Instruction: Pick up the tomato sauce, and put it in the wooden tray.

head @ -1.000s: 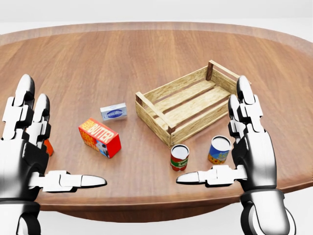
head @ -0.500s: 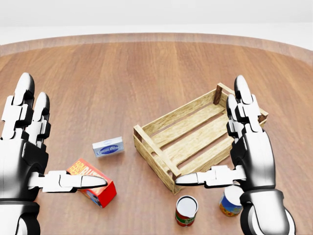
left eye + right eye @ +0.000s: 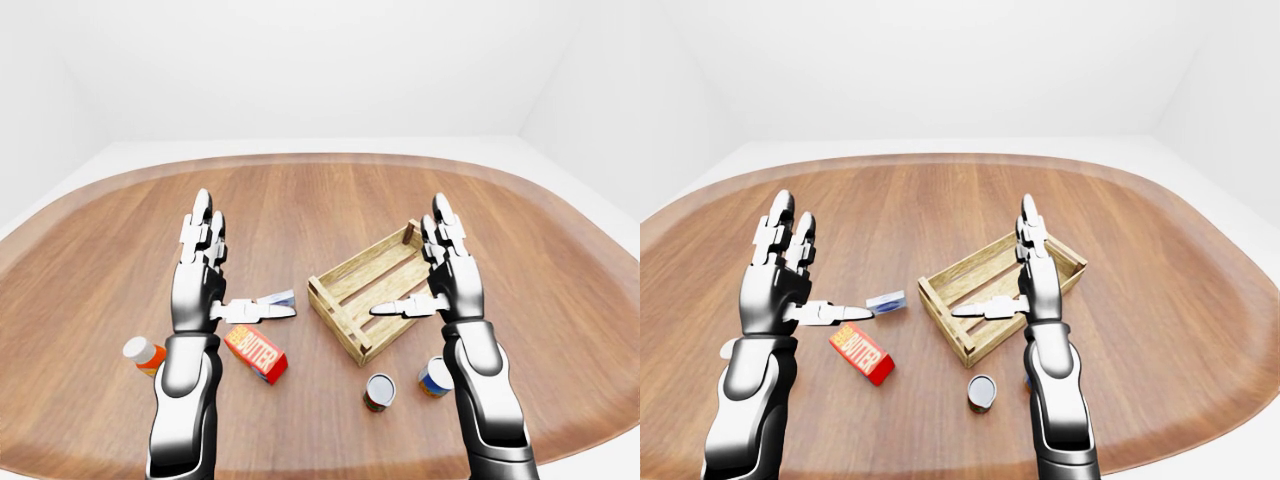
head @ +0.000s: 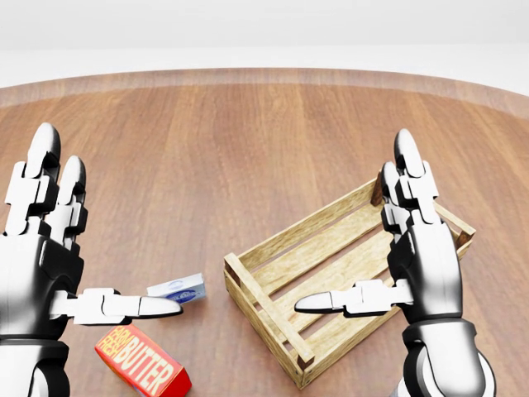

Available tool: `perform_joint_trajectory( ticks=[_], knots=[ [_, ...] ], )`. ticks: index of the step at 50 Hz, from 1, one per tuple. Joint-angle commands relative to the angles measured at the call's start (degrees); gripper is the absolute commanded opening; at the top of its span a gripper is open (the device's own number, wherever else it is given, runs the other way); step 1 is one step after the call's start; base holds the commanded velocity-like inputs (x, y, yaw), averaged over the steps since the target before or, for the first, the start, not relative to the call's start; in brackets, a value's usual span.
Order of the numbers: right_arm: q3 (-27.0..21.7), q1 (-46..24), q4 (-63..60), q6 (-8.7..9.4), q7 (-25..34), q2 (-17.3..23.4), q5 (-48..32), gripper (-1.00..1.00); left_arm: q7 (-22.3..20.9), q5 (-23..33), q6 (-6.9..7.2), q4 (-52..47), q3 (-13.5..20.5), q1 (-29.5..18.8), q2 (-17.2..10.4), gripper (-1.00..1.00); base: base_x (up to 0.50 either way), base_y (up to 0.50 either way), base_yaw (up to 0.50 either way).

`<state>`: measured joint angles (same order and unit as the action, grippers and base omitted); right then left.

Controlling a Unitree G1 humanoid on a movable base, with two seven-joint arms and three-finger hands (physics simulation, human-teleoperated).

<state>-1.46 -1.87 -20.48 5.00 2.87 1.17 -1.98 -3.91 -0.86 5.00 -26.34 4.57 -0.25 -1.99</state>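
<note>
Nothing is done yet: both hands, left (image 3: 200, 285) and right (image 3: 452, 280), are spread wide and hold nothing, the sauce can (image 3: 379, 391) stands low in the left-eye view, and the tray (image 3: 375, 290) holds nothing.

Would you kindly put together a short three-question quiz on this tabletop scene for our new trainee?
1. True or false: the wooden tray already holds a can.
2. In the left-eye view, which lies nearest the butter box: A) orange bottle, B) small blue box, C) red-green can?
3. Fill in: the left hand and right hand are both ____.

Key: 1 false; 2 B; 3 open, holding nothing.
</note>
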Motion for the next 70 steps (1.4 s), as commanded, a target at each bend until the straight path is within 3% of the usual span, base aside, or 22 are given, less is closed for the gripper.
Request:
perform_joint_trajectory(
  ticks=[1, 11, 22, 42, 70],
  knots=[
    [0.17, 0.0, -0.55, 0.0, -0.37, -0.12, 0.37, 1.0, -0.04, 0.04, 0.0, 0.3, -0.02, 0.02, 0.0, 1.0, 0.0, 0.0, 0.0],
    [0.92, 0.38, -1.06, 0.0, -0.06, 0.09, -0.32, 1.0, -0.09, -0.01, 0.0, -0.62, -0.01, 0.16, -0.01, 1.0, 0.0, 0.0, 0.0],
    [1.34, 0.48, -0.85, 0.0, 0.68, -0.11, -1.03, 1.0, -0.12, -0.05, 0.0, -0.85, -0.03, 0.2, 0.03, 1.0, 0.0, 0.48, 0.0],
    [0.78, 0.2, -2.24, 0.0, 0.54, 0.06, -0.57, 1.0, -0.07, -0.17, 0.0, -0.2, 0.02, -0.05, 0.0, 1.0, 0.0, 0.0, 0.0],
    [0.49, 12.48, -8.07, 0.0, 5.93, 0.23, -2.11, 1.0, 0.0, 0.1, 0.0, -0.48, -0.2, 0.21, 0.07, 1.0, 0.0, 0.0, 0.0]
  ],
)
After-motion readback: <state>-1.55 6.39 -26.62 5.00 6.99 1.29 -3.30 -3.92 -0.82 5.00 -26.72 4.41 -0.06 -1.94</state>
